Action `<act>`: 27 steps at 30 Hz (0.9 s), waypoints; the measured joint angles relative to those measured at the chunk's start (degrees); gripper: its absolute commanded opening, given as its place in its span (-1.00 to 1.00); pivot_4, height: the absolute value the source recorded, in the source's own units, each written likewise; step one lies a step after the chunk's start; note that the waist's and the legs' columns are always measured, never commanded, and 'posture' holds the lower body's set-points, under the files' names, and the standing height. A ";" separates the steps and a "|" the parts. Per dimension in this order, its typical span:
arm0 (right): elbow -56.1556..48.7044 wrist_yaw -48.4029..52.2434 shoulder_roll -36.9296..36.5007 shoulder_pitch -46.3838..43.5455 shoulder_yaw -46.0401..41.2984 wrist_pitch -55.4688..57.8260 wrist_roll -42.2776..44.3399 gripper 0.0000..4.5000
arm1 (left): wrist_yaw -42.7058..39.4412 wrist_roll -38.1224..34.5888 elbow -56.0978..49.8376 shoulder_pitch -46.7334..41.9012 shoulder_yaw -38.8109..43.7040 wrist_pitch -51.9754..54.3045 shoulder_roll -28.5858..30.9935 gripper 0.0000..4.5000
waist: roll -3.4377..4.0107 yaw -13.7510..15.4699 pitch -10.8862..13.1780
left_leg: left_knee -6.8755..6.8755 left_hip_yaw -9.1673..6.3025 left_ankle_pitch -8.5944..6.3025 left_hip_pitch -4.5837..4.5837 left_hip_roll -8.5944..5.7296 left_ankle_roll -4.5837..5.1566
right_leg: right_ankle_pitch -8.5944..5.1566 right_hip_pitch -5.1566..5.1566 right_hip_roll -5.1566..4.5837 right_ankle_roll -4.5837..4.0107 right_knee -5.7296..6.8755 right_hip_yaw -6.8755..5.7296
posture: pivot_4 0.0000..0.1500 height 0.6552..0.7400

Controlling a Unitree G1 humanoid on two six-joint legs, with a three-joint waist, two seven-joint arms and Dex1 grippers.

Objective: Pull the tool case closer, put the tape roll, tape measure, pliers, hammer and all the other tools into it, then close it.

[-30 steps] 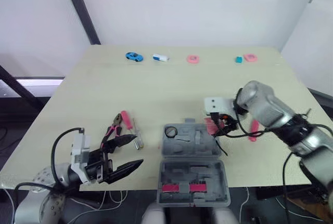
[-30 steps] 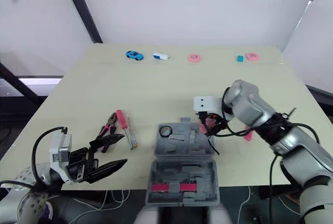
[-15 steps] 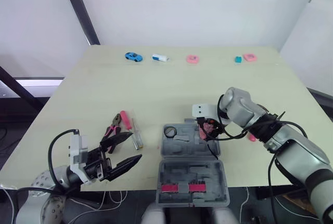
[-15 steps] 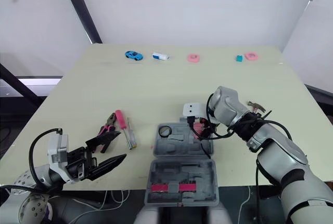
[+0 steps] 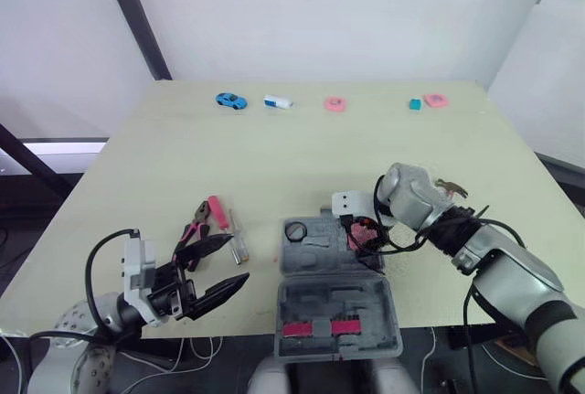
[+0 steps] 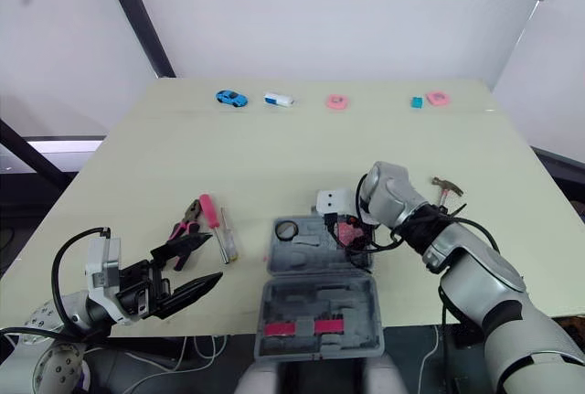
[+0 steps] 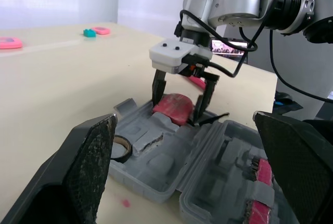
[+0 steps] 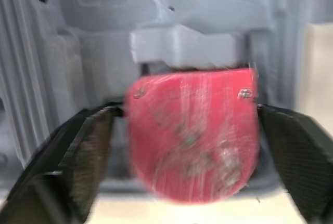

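At the desk's (image 5: 274, 156) near edge, the open grey tool case (image 5: 320, 255) holds a black tape roll (image 5: 295, 230) in its left corner. The right hand (image 5: 363, 237) opens around the red tape measure (image 8: 192, 141) inside the case's right side. The left hand (image 5: 239, 259) hovers spread and empty near the pink-handled pliers (image 5: 195, 228) and screwdriver (image 5: 219, 213).

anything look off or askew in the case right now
The red tape measure, between the right gripper's open fingers, looks tilted against a moulded ridge in the tool case rather than lying flat in a recess. Nothing else stands out.
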 measured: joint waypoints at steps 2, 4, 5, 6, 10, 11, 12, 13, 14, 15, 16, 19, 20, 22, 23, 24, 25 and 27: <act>-2.98 -0.47 -2.19 0.88 -1.30 0.29 0.17 0.97 | 0.00 0.01 -0.11 0.02 -0.10 0.09 0.01 1.00 | 0.01 0.22 0.01 | 0.00 0.01 0.00 -0.03 -0.01 0.00 | 0.00 0.00 -0.03 0.00 -0.02 0.00 | 1.00 1.00; -6.04 -0.24 -3.87 1.54 -3.36 1.02 1.05 0.97 | 0.00 0.02 -0.15 0.09 -0.16 0.19 0.01 1.00 | 0.01 0.40 0.01 | 0.00 0.00 0.00 -0.03 -0.02 0.00 | 0.00 0.00 -0.04 0.00 -0.03 -0.01 | 1.00 1.00; -9.02 -0.08 -5.00 2.47 -5.59 2.04 2.35 0.97 | 0.00 0.03 -0.20 0.05 -0.25 0.33 0.03 1.00 | 0.01 0.49 0.01 | 0.00 0.00 0.00 -0.03 -0.02 0.00 | 0.00 0.00 -0.04 0.00 -0.04 -0.01 | 1.00 1.00; -11.86 0.25 -5.97 3.34 -7.94 2.93 3.76 0.97 | 0.01 0.04 -0.22 0.08 -0.26 0.45 0.04 1.00 | 0.01 0.49 0.00 | 0.00 0.00 0.00 -0.03 -0.02 0.00 | 0.00 0.01 -0.04 0.00 -0.04 -0.01 | 1.00 1.00; -19.07 -0.58 -6.85 9.66 -17.23 1.36 11.33 0.97 | 0.06 0.05 -0.56 -0.33 -0.73 0.96 0.05 1.00 | -0.02 0.46 -0.01 | -0.02 -0.05 0.00 -0.01 -0.01 0.00 | -0.01 0.03 -0.01 0.00 -0.05 -0.03 | 1.00 1.00; -19.42 -2.17 -6.46 12.50 -20.59 -1.78 13.39 0.97 | 0.05 0.05 -0.61 -0.43 -0.94 1.03 0.04 1.00 | -0.03 0.46 -0.02 | -0.03 -0.05 -0.01 -0.01 -0.01 0.00 | -0.01 0.06 -0.01 0.01 -0.06 -0.04 | 1.00 1.00; -19.37 -3.76 -6.18 14.96 -23.10 -5.20 14.92 0.97 | 0.04 0.08 -0.62 -0.43 -1.01 1.10 0.04 1.00 | -0.02 0.50 -0.01 | -0.03 -0.05 -0.01 -0.01 -0.02 0.00 | 0.00 0.08 -0.01 0.01 -0.09 -0.03 | 1.00 1.00; -19.18 -5.19 -5.94 17.42 -25.46 -8.40 16.40 0.97 | 0.03 0.09 -0.64 -0.33 -1.02 1.15 0.04 1.00 | -0.02 0.51 -0.01 | -0.02 -0.04 -0.01 -0.01 -0.02 0.00 | 0.00 0.09 -0.01 0.02 -0.10 -0.03 | 1.00 1.00; -19.07 -5.81 -5.95 18.68 -26.44 -9.93 17.13 0.97 | 0.03 0.11 -0.63 -0.32 -1.05 1.19 0.05 1.00 | -0.02 0.48 -0.01 | -0.02 -0.03 0.00 -0.01 -0.02 0.00 | 0.00 0.08 -0.01 0.02 -0.10 -0.01 | 1.00 1.00; -18.79 -6.62 -6.07 20.24 -27.60 -12.34 17.95 0.97 | 0.03 0.14 -0.63 -0.35 -1.11 1.23 0.05 1.00 | -0.02 0.47 -0.01 | -0.01 -0.03 0.00 -0.01 -0.02 0.00 | 0.00 0.09 -0.01 0.03 -0.09 -0.01 | 1.00 1.00; -18.72 -7.19 -6.64 21.93 -28.40 -15.16 18.55 0.97 | 0.03 0.18 -0.63 -0.71 -1.39 1.28 0.05 1.00 | -0.02 0.46 -0.01 | -0.01 -0.03 0.00 0.00 -0.02 0.00 | 0.00 0.09 -0.01 0.02 -0.09 -0.01 | 1.00 1.00; -18.56 -8.39 -6.51 25.43 -30.92 -18.76 20.64 0.97 | 0.03 0.34 -0.63 -1.18 -1.59 1.47 0.05 1.00 | -0.02 0.40 -0.01 | -0.01 -0.05 0.00 0.03 -0.02 0.00 | 0.00 0.11 0.01 0.02 -0.08 0.00 | 1.00 1.00; -18.40 -8.90 -6.36 26.71 -31.69 -19.68 21.43 0.97 | 0.03 0.34 -0.63 -1.40 -1.61 1.54 0.06 1.00 | -0.02 0.42 -0.01 | -0.01 -0.06 0.00 0.03 -0.02 0.00 | 0.00 0.11 0.02 0.02 -0.08 0.00 | 1.00 1.00; -17.61 -9.86 -5.89 29.16 -32.90 -21.27 22.84 0.57 | 0.02 0.34 -0.63 -1.61 -1.65 1.73 0.09 1.00 | -0.02 0.41 -0.01 | -0.01 -0.06 0.00 0.03 -0.02 0.00 | 0.00 0.12 0.02 0.02 -0.09 0.00 | 1.00 1.00; -17.04 -10.24 -5.58 30.14 -33.27 -21.79 23.38 0.34 | 0.01 0.34 -0.63 -1.69 -1.67 1.88 0.09 1.00 | -0.02 0.40 -0.01 | -0.01 -0.05 0.00 0.03 -0.02 0.00 | 0.00 0.12 0.02 0.03 -0.08 0.01 | 1.00 1.00; -16.67 -10.49 -5.44 30.83 -33.28 -22.21 23.55 0.18 | 0.00 0.34 -0.63 -1.73 -1.67 2.04 0.10 1.00 | -0.02 0.38 -0.01 | -0.01 -0.05 0.00 0.03 -0.02 0.00 | 0.00 0.12 0.02 0.03 -0.08 0.01 | 1.00 1.00; -16.31 -10.74 -5.34 31.34 -33.27 -23.00 23.59 0.18 | -0.03 0.35 -0.63 -1.78 -1.71 2.18 0.12 1.00 | -0.02 0.36 -0.01 | -0.01 -0.05 0.00 0.03 -0.02 0.00 | 0.00 0.12 0.02 0.03 -0.08 0.01 | 1.00 1.00; -15.54 -12.02 -4.83 31.66 -33.31 -24.69 23.59 0.18 | -0.12 0.35 -0.63 -1.89 -1.75 2.42 0.16 1.00 | -0.02 0.34 -0.01 | -0.01 -0.06 0.00 0.04 -0.02 0.01 | 0.00 0.12 0.02 0.03 -0.08 0.01 | 1.00 1.00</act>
